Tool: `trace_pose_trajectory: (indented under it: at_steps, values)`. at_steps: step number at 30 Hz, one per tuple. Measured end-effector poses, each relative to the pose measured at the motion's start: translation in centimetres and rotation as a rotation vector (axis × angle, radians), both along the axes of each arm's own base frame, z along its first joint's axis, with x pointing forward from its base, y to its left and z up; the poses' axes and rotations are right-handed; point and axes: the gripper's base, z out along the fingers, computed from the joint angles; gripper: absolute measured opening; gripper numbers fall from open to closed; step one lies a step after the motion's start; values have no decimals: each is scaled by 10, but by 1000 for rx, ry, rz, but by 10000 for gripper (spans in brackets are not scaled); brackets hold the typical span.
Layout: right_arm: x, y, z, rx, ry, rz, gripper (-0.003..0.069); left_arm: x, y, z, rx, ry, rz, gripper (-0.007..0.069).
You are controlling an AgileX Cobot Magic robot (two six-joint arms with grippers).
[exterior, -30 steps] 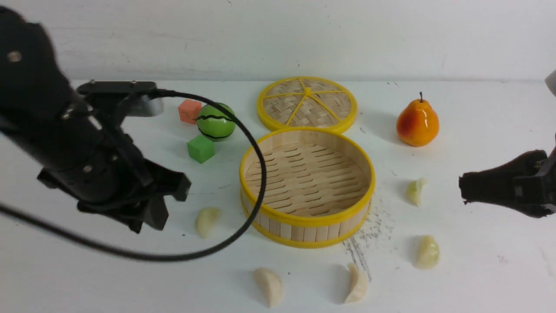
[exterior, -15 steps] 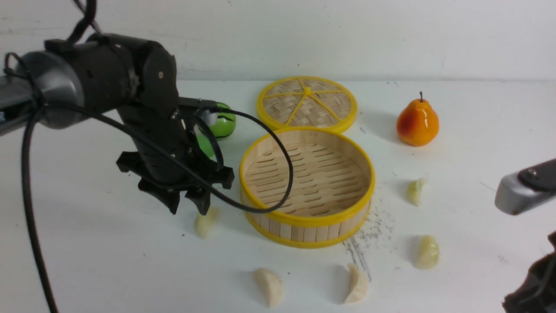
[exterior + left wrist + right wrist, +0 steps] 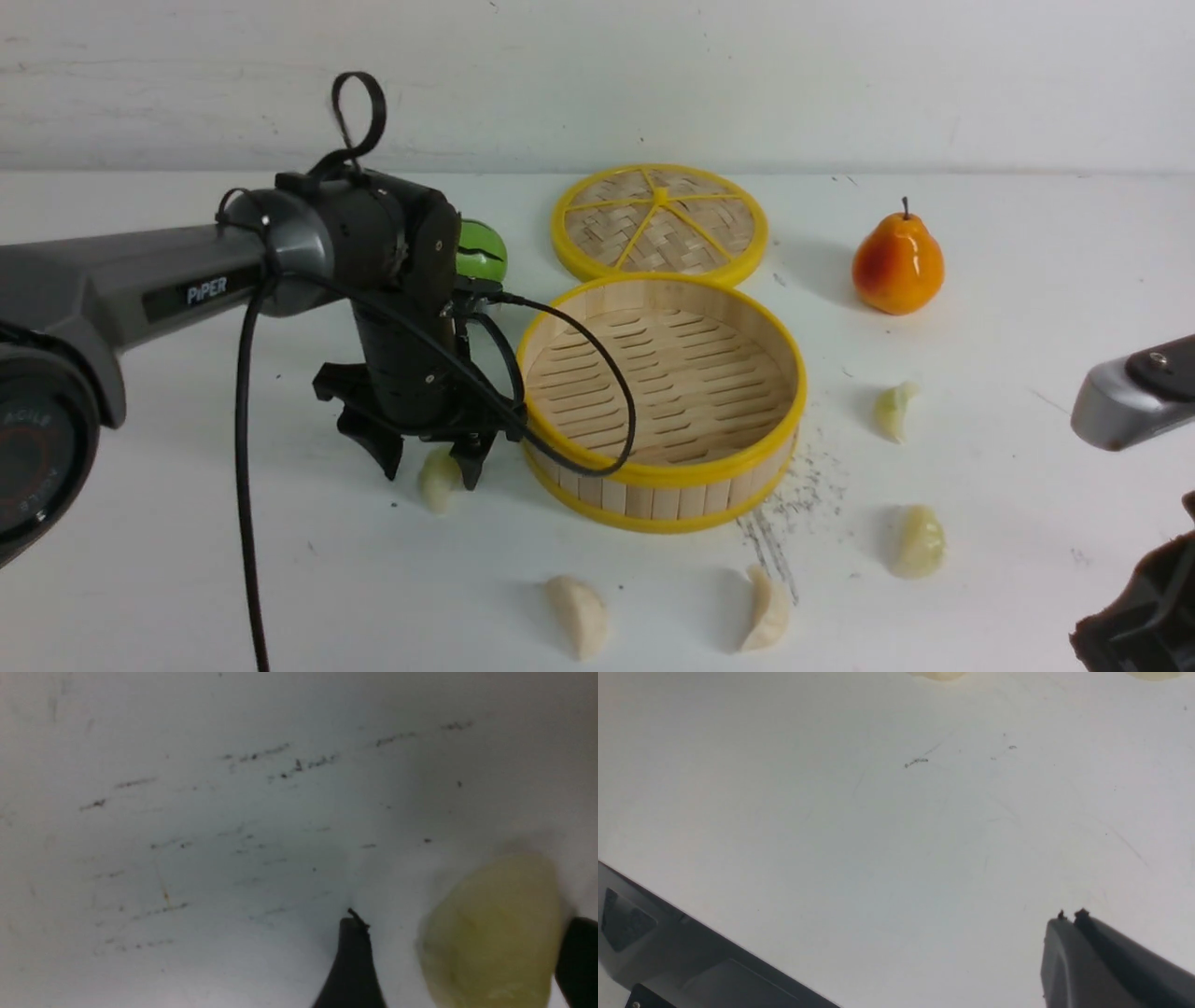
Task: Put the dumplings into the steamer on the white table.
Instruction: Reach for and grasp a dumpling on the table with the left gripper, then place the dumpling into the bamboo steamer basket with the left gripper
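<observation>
The bamboo steamer (image 3: 665,502) stands empty in the middle of the white table (image 3: 187,560). Several pale dumplings lie around it. One dumpling (image 3: 437,485) lies just left of the steamer, and my left gripper (image 3: 431,472) stands open over it, a finger on each side. In the left wrist view that dumpling (image 3: 490,933) sits between the black fingertips (image 3: 354,961) of the left gripper (image 3: 465,926), closer to one. Other dumplings lie at the right (image 3: 894,411), right front (image 3: 919,541) and front (image 3: 579,614), (image 3: 768,609). My right gripper (image 3: 1070,917) is shut and empty, low at the right edge (image 3: 1134,621).
The woven yellow-rimmed lid (image 3: 660,222) lies behind the steamer, and a pear (image 3: 897,264) stands at the back right. A green ball (image 3: 483,250) peeks out behind the left wrist. The left arm's black cable (image 3: 611,439) loops over the steamer's near-left rim.
My left arm swung in from the left and came down over the dumpling beside the steamer, its jaws widening. The right arm drew back toward the lower right corner.
</observation>
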Motion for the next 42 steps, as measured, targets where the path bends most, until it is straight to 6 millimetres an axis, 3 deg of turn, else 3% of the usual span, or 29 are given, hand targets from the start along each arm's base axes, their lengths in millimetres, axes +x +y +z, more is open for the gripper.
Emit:
trace_pose_trajectory:
  at_steps: [3, 7, 12, 13, 15, 16, 18, 20, 22, 23, 25, 26, 28, 33, 39, 42]
  values:
    - [0, 0, 0, 1, -3, -1, 9, 1, 0, 0, 6, -6, -3, 467]
    - [2, 0, 1, 7, -23, -7, 9, 2, 0, 6, 17, 6, -3, 232]
    - [5, 1, 2, 15, -52, -18, 12, 10, -6, 48, -2, -27, 4, 241]
    - [6, 1, 2, 18, -63, -22, 12, 12, -15, 80, -40, -82, -2, 241]
    - [6, 1, 3, 19, -67, -23, 12, 12, -29, 110, -93, -145, -23, 241]
    - [6, 1, 3, 19, -67, -23, 13, 10, -32, 113, -102, -150, -30, 241]
    - [6, 1, 3, 19, -68, -23, 18, 4, -63, 144, -182, -238, -91, 241]
    - [6, 1, 3, 19, -68, -23, 20, -2, -90, 154, -219, -289, -142, 241]
    - [6, 1, 3, 19, -68, -23, 22, -3, -116, 148, -246, -319, -165, 241]
    - [6, 1, 3, 19, -68, -23, 22, -3, -119, 147, -249, -321, -161, 241]
    - [6, 1, 3, 22, -67, -23, 24, 1, -150, 122, -257, -356, -149, 241]
    - [6, 1, 3, 22, -67, -23, 24, 1, -150, 122, -257, -356, -149, 241]
    - [6, 1, 3, 22, -66, -23, 28, 11, -166, 91, -260, -377, -92, 241]
    - [6, 1, 3, 21, -64, -22, 32, 28, -170, 53, -276, -391, 21, 241]
    - [6, 1, 3, 22, -65, -23, 40, 34, -170, 50, -308, -419, 49, 241]
    - [6, 1, 3, 23, -67, -24, 41, 34, -170, 50, -308, -420, 49, 278]
